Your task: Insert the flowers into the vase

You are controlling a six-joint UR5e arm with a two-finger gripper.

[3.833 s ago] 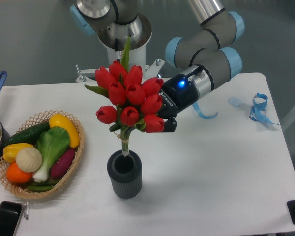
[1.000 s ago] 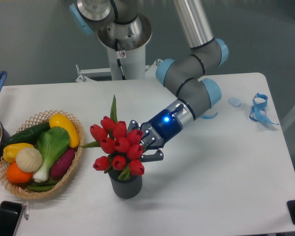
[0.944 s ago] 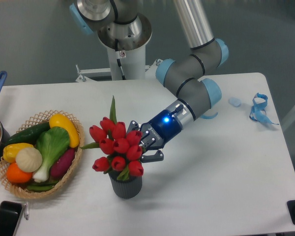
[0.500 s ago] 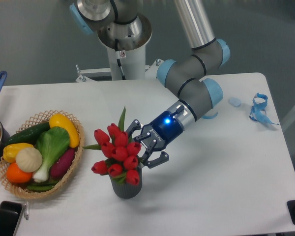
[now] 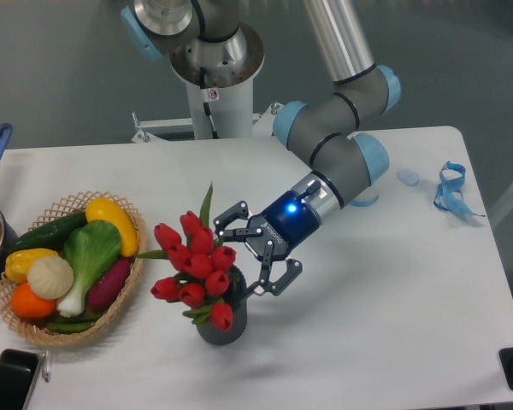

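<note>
Claw [image 5: 258,253] is spread wide, holding nothing. Flowers [image 5: 192,266] sit in the vase [image 5: 223,325], lower centre of frame, bunch leaning toward lower left, heads spilling over the rim. Bunch lies just left of the claw; upper finger [image 5: 229,215] near the top blooms, lower one beside the vase mouth. Looks inserted; I'd back out toward upper right, along the arm. Basket [image 5: 124,295] of vegetables at left, well clear. Blue ribbon [image 5: 449,190] far right.
</note>
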